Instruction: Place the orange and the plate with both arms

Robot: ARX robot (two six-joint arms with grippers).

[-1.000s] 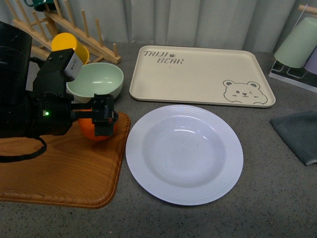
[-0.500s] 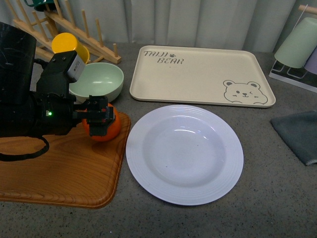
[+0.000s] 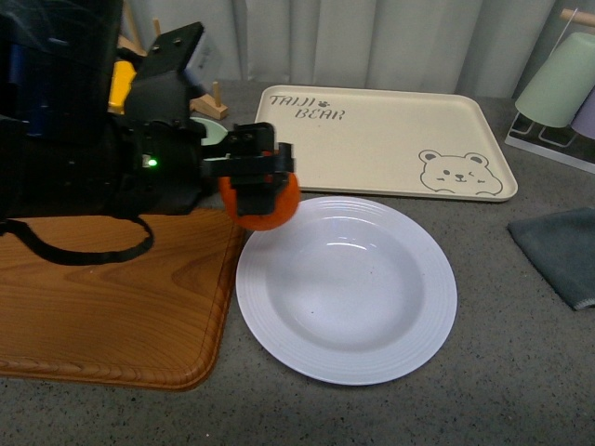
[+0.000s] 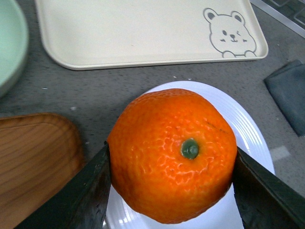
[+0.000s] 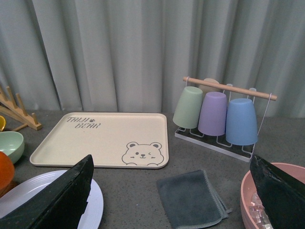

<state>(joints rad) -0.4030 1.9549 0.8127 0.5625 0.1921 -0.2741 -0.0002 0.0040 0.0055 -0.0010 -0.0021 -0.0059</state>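
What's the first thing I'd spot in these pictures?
The bright orange grabs the eye. The left end effector pinches it in the air, above the edge of the big white plate nearest the wooden board. Behind the plate lies a beige tray with a bear face in one corner.

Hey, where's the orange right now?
In the front view the orange is left of centre, held between the jaws of the left gripper, over the plate's far left rim, beside the wooden board and before the bear tray.
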